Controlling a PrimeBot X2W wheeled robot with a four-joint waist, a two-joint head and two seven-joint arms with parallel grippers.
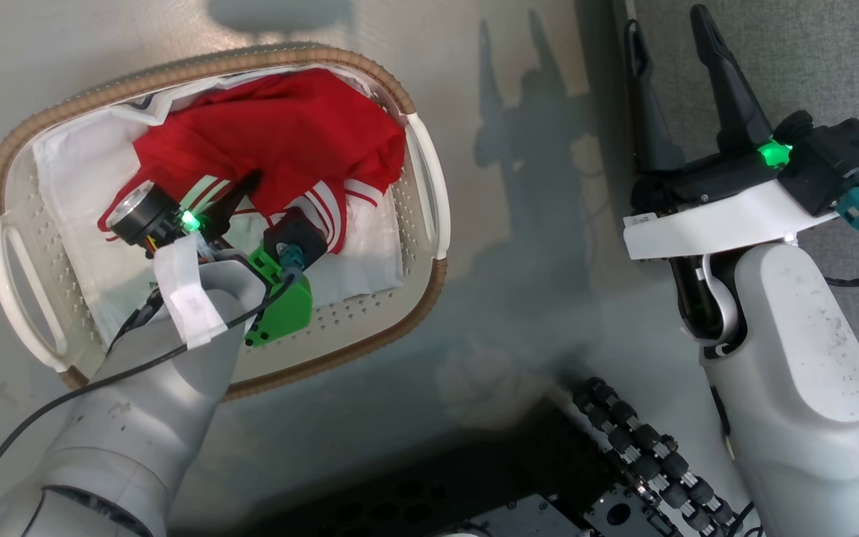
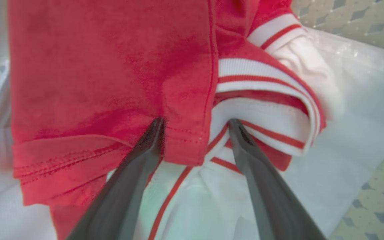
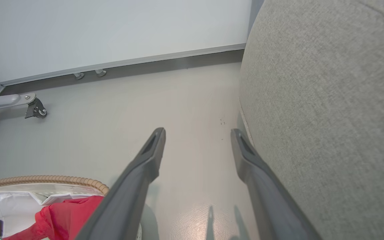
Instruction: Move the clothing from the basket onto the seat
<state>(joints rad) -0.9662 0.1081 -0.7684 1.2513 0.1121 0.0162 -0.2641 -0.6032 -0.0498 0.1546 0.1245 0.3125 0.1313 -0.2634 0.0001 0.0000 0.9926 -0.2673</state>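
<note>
The red clothing [image 1: 288,134] with white stripes lies bunched in the white basket [image 1: 422,186], on top of the white liner [image 1: 79,164]. My left gripper [image 1: 249,195] reaches down into the basket. In the left wrist view it [image 2: 196,122] is open, its fingertips [image 2: 157,126] pressed against the clothing [image 2: 112,66], with a red hem fold and striped trim between them. My right gripper [image 1: 668,41] is open and holds nothing, hovering above the floor beside the grey seat [image 1: 810,60]. The right wrist view shows the right gripper [image 3: 197,132], the seat [image 3: 328,100], the basket rim [image 3: 45,180] and the clothing [image 3: 62,216].
The basket stands on a glossy grey floor [image 1: 519,246], with the seat's edge to its right. A white wall with a baseboard [image 3: 128,61] and a wheeled metal leg [image 3: 33,108] lie beyond. My dark base with a black cable chain [image 1: 646,462] is near the bottom.
</note>
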